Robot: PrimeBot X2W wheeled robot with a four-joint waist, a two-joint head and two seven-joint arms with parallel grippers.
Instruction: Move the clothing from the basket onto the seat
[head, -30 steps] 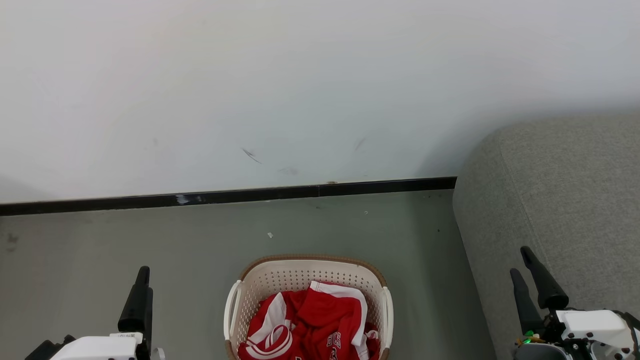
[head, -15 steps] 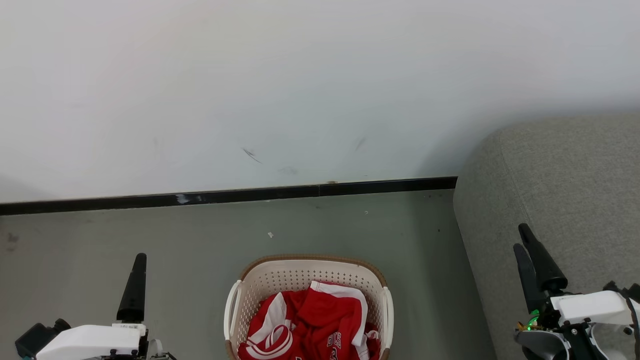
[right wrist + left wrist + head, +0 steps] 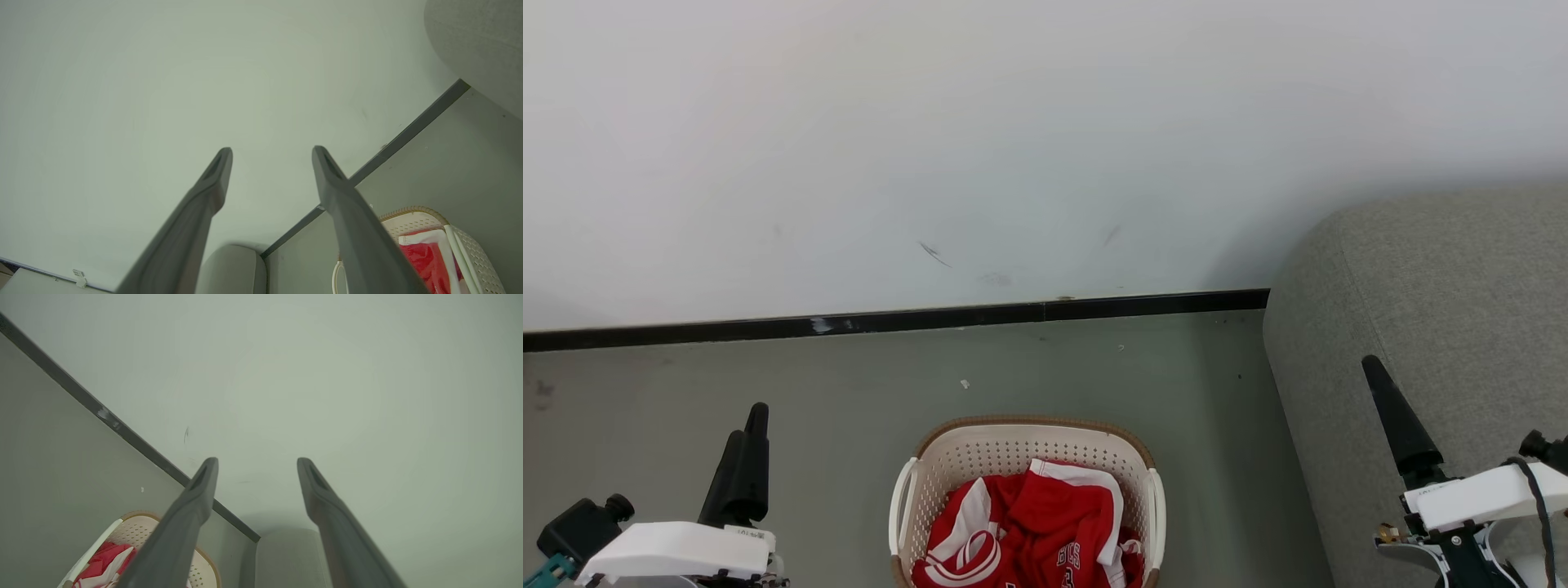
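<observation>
**Head view.** Over the last second both arms have lifted and rolled at the wrist. The left tool (image 3: 745, 425) now stands higher over the floor (image 3: 849, 392). The right tool (image 3: 1380, 384) has risen in front of the seat (image 3: 1445, 310), its two fingers now lined up as one. The basket (image 3: 1029, 422) and the clothing (image 3: 1029, 531) have not shifted. The clothing lies wholly in the basket, between the two tools and well apart from each. Judgement: the arms are being readied, no reach has begun, and the task stands at its start.

**Left wrist view.** The left tool (image 3: 257, 461) is spread wide and released, holding and touching nothing. It points at the wall (image 3: 327, 375). The basket (image 3: 135, 531) with the clothing (image 3: 100, 561) sits at lower left, partly behind one finger.

**Right wrist view.** The right tool (image 3: 272, 152) is likewise spread wide and empty, aimed at the wall. The basket (image 3: 412, 218) and clothing (image 3: 427, 261) lie at lower right. The seat (image 3: 482, 49) occupies the upper right corner.
</observation>
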